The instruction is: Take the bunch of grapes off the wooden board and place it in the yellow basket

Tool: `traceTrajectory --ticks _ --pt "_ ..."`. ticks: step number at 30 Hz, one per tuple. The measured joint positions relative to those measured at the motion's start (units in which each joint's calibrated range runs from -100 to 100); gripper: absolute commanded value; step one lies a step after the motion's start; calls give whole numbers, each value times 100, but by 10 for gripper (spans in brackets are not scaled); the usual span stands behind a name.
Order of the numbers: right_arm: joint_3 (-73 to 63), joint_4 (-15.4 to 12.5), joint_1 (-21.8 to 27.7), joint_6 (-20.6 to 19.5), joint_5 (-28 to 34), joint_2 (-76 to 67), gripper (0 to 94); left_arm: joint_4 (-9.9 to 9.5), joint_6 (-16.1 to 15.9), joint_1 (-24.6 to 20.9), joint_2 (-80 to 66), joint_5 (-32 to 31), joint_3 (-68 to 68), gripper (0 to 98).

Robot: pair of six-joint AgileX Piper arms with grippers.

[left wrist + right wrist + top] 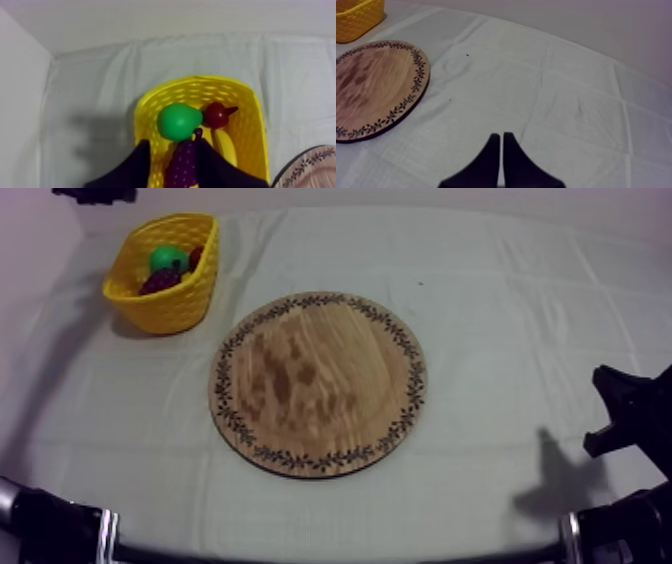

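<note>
Purple bunch of grapes (pixel 182 162) is found lying in the yellow woven basket (pixel 200 80) beside a green pear (pixel 177 121), left tool (pixel 173 141) half open above it, right tool (pixel 502 142) pinched narrow over the cloth-covered bench (pixel 576 100).

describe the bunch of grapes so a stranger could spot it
Find the yellow basket at the far left, past the round wooden board. Inside lies the bunch of grapes, beside a green pear, a small red fruit and a banana: it is the only dark purple, knobbly one.
</note>
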Motion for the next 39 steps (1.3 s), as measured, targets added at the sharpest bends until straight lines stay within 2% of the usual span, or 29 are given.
traceTrajectory --ticks 3,5,8,11,13,25,34,39 --pt "0 0 0 0 0 0 4 322 -190 -147 -529 33 229 117" --pt "0 0 0 0 0 0 4 627 -379 -289 -919 84 409 57" --pt "0 0 0 0 0 0 4 1075 -687 -459 -1528 112 736 20" --pt "0 0 0 0 0 0 4 1351 -913 -546 -2145 70 1169 7" --pt "0 0 0 0 0 0 4 1434 -985 -554 -2554 -105 1556 3" --pt "0 0 0 0 0 0 4 1409 -887 -401 -5589 -2038 4718 0" --pt "0 0 0 0 0 0 4 1075 -544 -358 -7962 -3208 7388 0" --pt "0 0 0 0 0 0 4 658 -237 -370 -9018 -3393 8519 5"
